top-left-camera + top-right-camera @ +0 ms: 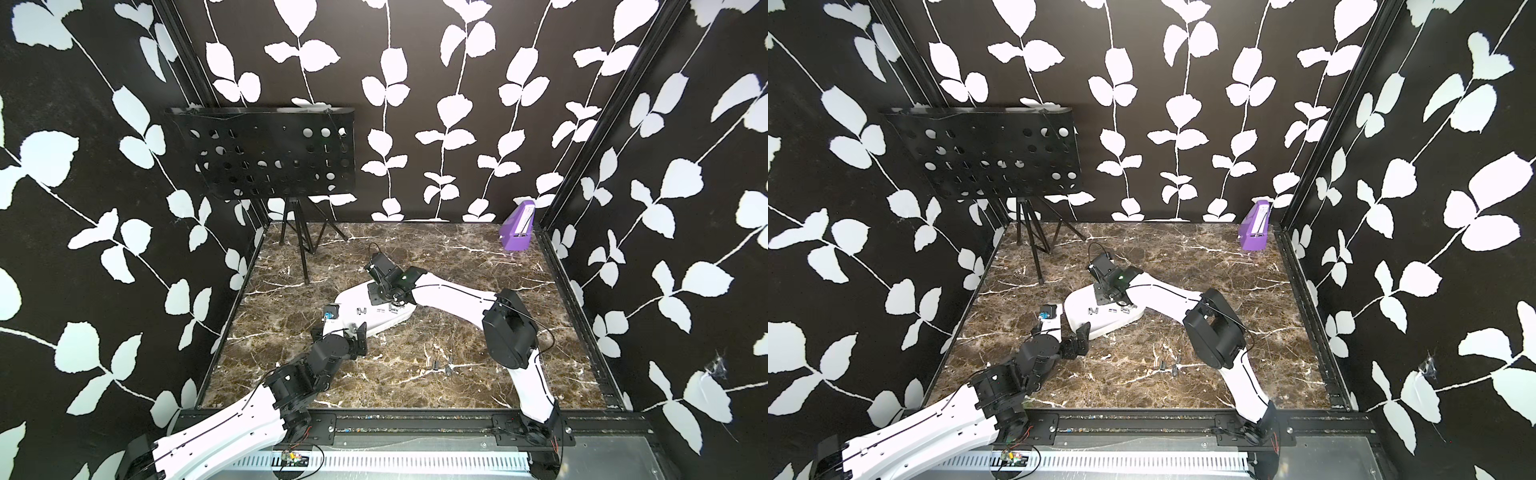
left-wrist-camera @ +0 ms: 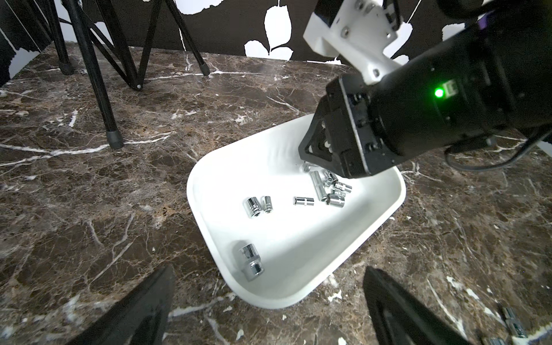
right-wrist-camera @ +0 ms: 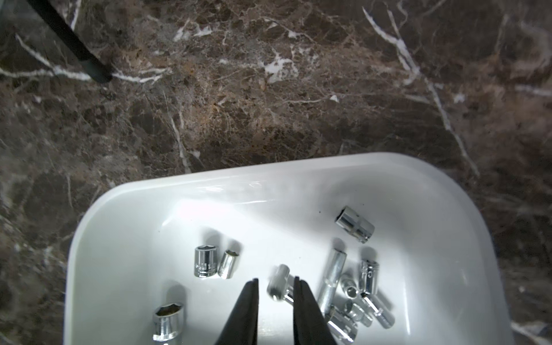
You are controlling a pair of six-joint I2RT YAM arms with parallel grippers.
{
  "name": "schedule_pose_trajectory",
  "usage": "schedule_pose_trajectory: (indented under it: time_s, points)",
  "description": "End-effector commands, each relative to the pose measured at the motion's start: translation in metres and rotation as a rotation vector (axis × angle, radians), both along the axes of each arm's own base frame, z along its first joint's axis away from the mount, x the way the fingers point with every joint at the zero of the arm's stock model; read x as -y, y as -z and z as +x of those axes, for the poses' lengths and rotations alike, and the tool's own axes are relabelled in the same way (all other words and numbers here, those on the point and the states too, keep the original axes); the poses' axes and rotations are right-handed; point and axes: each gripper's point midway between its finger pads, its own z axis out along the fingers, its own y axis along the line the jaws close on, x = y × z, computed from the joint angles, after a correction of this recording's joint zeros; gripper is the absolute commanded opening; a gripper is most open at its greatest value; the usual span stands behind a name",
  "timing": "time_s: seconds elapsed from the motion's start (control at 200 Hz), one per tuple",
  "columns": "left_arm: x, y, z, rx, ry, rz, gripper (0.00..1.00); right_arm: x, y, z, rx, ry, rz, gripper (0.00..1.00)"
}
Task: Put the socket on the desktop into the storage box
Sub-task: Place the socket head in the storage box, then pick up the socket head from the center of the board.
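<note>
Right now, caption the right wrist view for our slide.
Right gripper open over the storage box, a blurred socket between its jaws.

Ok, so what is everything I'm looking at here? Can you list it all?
storage box: one, white, middle of the tabletop.
sockets in the box: about eleven, chrome, most piled at one end; one is blurred between the right gripper's fingers.
sockets on the tabletop: at least two, chrome, nearer the front than the box.
purple box: one, purple, far corner on the right arm's side.
music stand: one, black, perforated, on a tripod in the far left corner.
tabletop: one, brown marble with white veins.
walls: black with white leaves.
left gripper: one, black, open, at the box's near end.
right gripper: one, black, open, over the box.
</note>
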Motion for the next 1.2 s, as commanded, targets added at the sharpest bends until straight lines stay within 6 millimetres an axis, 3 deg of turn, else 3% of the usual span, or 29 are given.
schedule_pose_trajectory:
  time_s: [0.0,0.195,0.305,0.38,0.45,0.49,0.75,0.98,1.19]
  points:
    - [-0.001,-0.005,0.001,0.010,-0.012,-0.007,0.99,0.001,-0.025,-0.001,0.042,-0.013,0.027,0.37]
    - [0.004,-0.005,-0.001,0.004,0.016,-0.012,0.99,0.021,-0.037,-0.018,0.054,-0.028,0.029,0.41]
    - [0.013,-0.006,-0.003,0.000,0.065,-0.026,0.99,0.046,-0.044,-0.037,0.076,-0.026,0.033,0.40]
    - [0.020,-0.007,-0.004,-0.004,0.099,-0.039,0.99,0.071,-0.050,-0.052,0.102,-0.007,0.024,0.40]
    - [0.027,-0.007,-0.005,-0.008,0.129,-0.047,0.99,0.103,-0.035,-0.071,0.101,0.016,-0.027,0.40]
    - [0.030,-0.007,-0.006,-0.010,0.145,-0.053,0.99,0.117,-0.043,-0.081,0.121,0.031,-0.013,0.40]
    - [0.063,-0.004,-0.012,-0.060,0.289,-0.069,0.96,0.205,-0.012,-0.140,0.115,0.143,-0.068,0.41]
    - [0.085,0.011,-0.013,-0.142,0.351,-0.051,0.95,0.236,0.014,-0.163,0.081,0.263,-0.102,0.37]
    - [0.101,0.028,-0.013,-0.236,0.386,-0.012,0.95,0.237,0.040,-0.172,0.050,0.329,-0.129,0.36]
